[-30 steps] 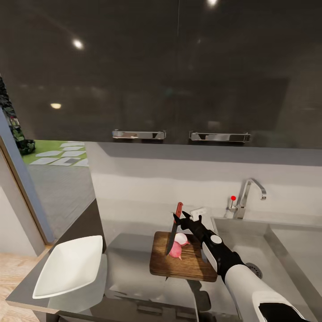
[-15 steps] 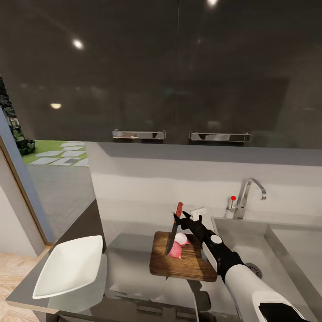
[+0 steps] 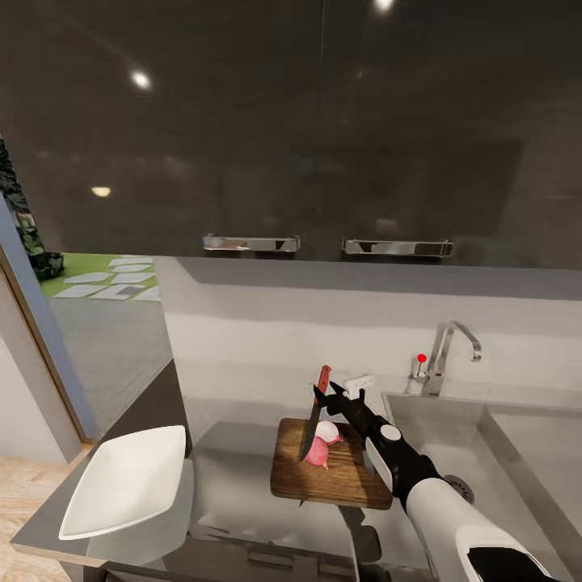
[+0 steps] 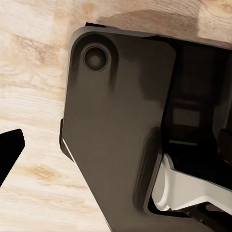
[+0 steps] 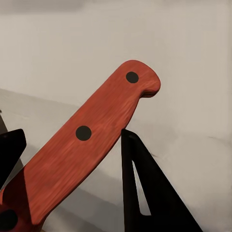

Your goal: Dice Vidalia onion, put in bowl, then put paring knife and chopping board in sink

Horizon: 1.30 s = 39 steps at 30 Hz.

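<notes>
Bowl: a shallow white squarish bowl [image 3: 125, 481] with flaring sides sits at the far left end of the counter, well apart from the board.
Countertop: a long smooth grey worktop [image 3: 234, 477] runs from the bowl across to the basin, with a pale wall behind it and glossy dark upper cabinets [image 3: 323, 129] above.
Chopping board: a rectangular dark brown wooden board [image 3: 327, 477] with rounded corners lies flat on the worktop, just left of the basin.
Onion: a small pale pinkish-white Vidalia onion [image 3: 322, 442] rests on the far part of the board, looking split into two rounded pieces.
Knife: a slim paring knife [image 3: 314, 414] with a red handle and dark blade stands nearly upright, tip down against the onion.
Right gripper: the black right gripper [image 3: 331, 398] is clamped on the knife handle; the right wrist view shows the red riveted handle [image 5: 87, 145] between its dark fingers [image 5: 140, 193].
Sink: a rectangular grey steel basin [image 3: 485, 453] with a curved chrome tap [image 3: 453, 347] lies at the right.
Left gripper: the left wrist view shows dark robot bodywork [image 4: 121, 125] over pale wood floor [image 4: 34, 96]; its grip cannot be told.
</notes>
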Motion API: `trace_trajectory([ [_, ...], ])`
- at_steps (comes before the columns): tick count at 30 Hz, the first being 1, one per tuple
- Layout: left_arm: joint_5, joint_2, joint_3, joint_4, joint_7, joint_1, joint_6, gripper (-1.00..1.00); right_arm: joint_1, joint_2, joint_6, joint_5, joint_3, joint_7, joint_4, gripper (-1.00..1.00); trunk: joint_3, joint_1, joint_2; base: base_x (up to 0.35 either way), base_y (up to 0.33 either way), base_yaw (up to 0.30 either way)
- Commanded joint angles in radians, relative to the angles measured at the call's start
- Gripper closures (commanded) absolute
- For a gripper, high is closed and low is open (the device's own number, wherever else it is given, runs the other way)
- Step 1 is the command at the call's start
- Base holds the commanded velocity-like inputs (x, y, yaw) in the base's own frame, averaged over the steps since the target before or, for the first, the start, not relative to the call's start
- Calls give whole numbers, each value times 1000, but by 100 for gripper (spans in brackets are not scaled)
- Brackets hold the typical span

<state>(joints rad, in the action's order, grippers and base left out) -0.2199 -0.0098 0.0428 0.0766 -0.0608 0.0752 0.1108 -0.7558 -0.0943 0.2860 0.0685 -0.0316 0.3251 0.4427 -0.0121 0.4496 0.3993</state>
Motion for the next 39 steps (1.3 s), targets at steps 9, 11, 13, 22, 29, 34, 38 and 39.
trace_trajectory([
  [9, -10, 1, 5, 5, -5, 1, 7, -100, 0, 0, 4, 7, -4, 3, -1, 100, 0, 0, 1, 0, 0, 0],
  [11, -10, 1, 5, 5, -5, 1, 8, -100, 0, 1, 4, 7, -4, 3, -1, 100, 0, 0, 1, 0, 0, 0],
  [13, -10, 1, 5, 5, -5, 1, 8, -100, 0, 1, 4, 7, -4, 3, -1, 100, 0, 0, 1, 0, 0, 0],
  [22, -10, 1, 5, 5, -5, 1, 7, -100, 0, 1, 4, 7, -4, 3, -1, 100, 0, 0, 1, 0, 0, 0],
  [29, -10, 1, 5, 5, -5, 1, 7, -100, 0, 8, 4, 7, -6, 3, -1, 100, 0, 0, 1, 0, 0, 0],
  [34, -10, 1, 5, 5, -5, 1, 8, -100, 0, 11, 2, 7, -7, 6, 0, 100, 0, 0, 1, 0, 0, 0],
  [38, -10, 1, 5, 5, -5, 1, 9, -100, 0, 11, 1, 7, -7, 6, 1, 100, 0, 0, 1, 0, 0, 0],
  [39, -10, 1, 5, 5, -5, 1, 8, -100, 0, 11, 1, 7, -7, 5, 1, 100, 0, 0, 1, 0, 0, 0],
])
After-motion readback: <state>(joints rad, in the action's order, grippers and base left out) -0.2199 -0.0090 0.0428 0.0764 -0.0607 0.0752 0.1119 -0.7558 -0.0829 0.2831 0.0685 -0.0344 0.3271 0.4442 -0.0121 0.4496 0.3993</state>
